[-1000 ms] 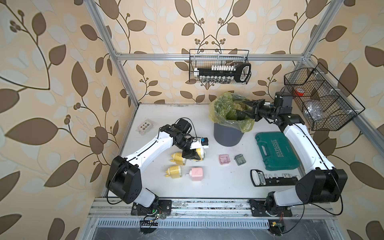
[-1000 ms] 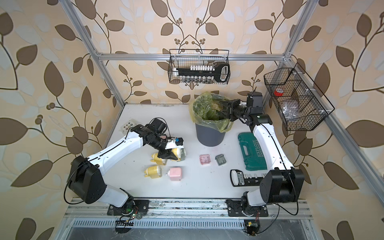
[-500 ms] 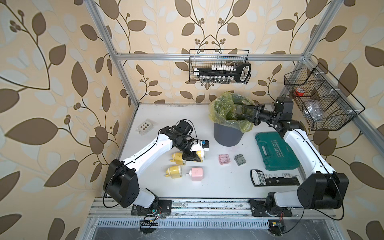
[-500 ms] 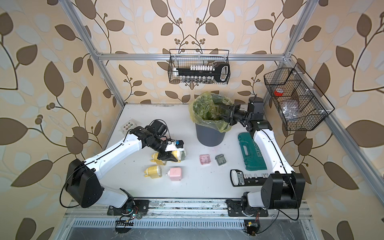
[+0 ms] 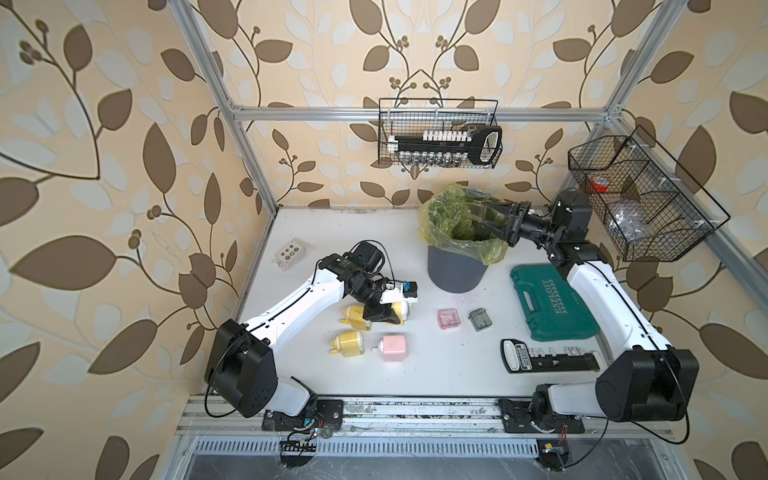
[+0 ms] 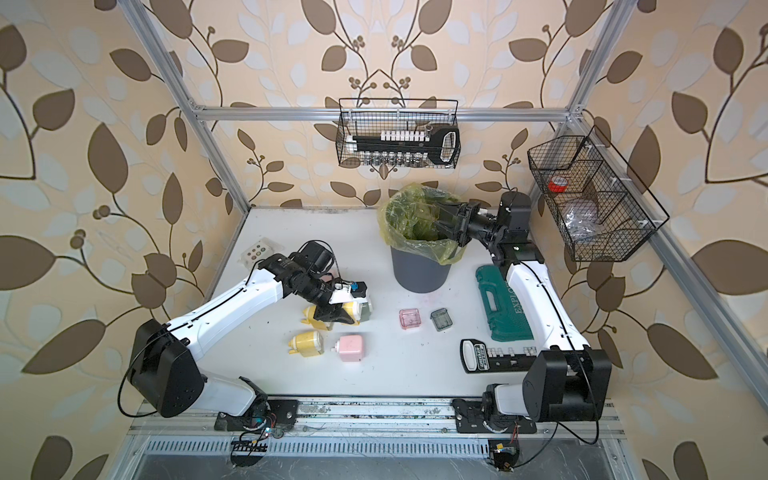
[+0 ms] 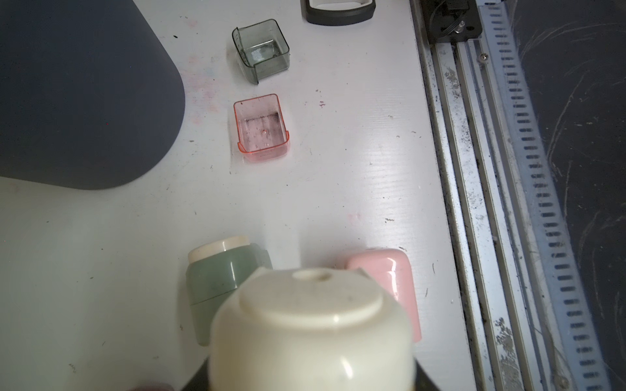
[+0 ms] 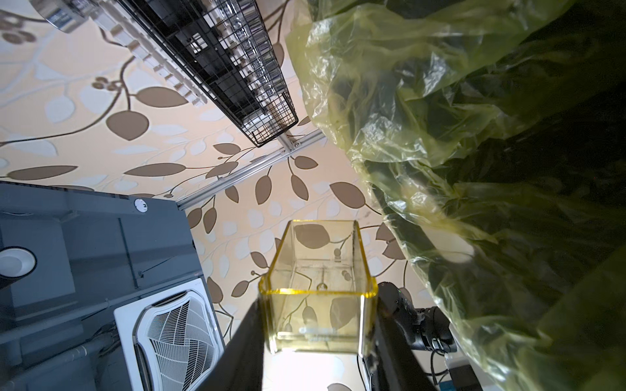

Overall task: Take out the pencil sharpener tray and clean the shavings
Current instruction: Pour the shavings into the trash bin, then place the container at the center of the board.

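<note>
We had the left gripper (image 5: 384,316) clenched on the yellow sharpener (image 7: 311,331), mid-bench toward the left edge. Pink tray (image 5: 449,319) and grey tray (image 5: 480,320) lay loose mid-bench. Right gripper (image 5: 486,219) pinched the yellow tray (image 8: 318,270) over the bin (image 5: 456,270) by the back edge. We saw no shavings inside. Our call: tip mouth-down within the bag, tap, avoid snagging plastic.

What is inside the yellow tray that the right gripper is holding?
Nothing visible: the yellow tray in the right gripper looks clear, wallpaper showing through. Its gripped end is washed out by glare.
</note>
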Tool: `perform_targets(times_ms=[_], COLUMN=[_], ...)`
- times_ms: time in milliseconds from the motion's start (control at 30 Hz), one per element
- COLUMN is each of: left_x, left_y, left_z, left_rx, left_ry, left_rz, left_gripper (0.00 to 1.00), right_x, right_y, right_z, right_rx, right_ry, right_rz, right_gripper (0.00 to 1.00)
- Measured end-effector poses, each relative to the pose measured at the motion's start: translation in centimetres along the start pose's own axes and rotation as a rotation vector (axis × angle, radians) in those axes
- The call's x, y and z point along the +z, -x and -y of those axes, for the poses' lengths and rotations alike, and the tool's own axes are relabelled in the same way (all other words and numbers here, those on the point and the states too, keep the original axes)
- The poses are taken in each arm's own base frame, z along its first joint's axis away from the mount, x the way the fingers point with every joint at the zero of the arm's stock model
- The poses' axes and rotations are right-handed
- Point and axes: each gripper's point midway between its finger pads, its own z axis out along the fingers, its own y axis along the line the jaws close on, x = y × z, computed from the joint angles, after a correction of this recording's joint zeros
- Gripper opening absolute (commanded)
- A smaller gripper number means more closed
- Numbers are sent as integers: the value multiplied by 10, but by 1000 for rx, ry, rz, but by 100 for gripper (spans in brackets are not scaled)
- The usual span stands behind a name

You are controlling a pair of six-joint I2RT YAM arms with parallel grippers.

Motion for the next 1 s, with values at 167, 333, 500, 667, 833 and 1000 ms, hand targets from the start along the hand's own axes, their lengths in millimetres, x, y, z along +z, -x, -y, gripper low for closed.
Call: perform_targets(times_ms=[167, 333, 500, 667, 833, 1000], left_x=[1, 2, 2, 2, 2, 2], left_y=[-1, 0, 0, 0, 1, 3], left_z=[1, 3, 3, 3, 5, 7], left_rx=[-3, 0, 1, 0, 5, 11], left_ry=[-5, -11, -11, -11, -13, -14], left_rz=[-1, -3, -3, -3, -2, 0], left_gripper=[0, 0, 0, 0, 0, 0], right_x=[0, -6, -20, -49, -91, -130], right_y=[0, -24, -70, -103, -97, -50], right_z=[4, -4, -3, 11, 46, 102], right_rx=[-113, -389, -707, -1040, -1230, -1231], right_ry=[-3, 63, 102, 116, 66, -131], right_rz=[-10, -38, -60, 44, 283, 561], right_gripper=[0, 0, 0, 0, 0, 0])
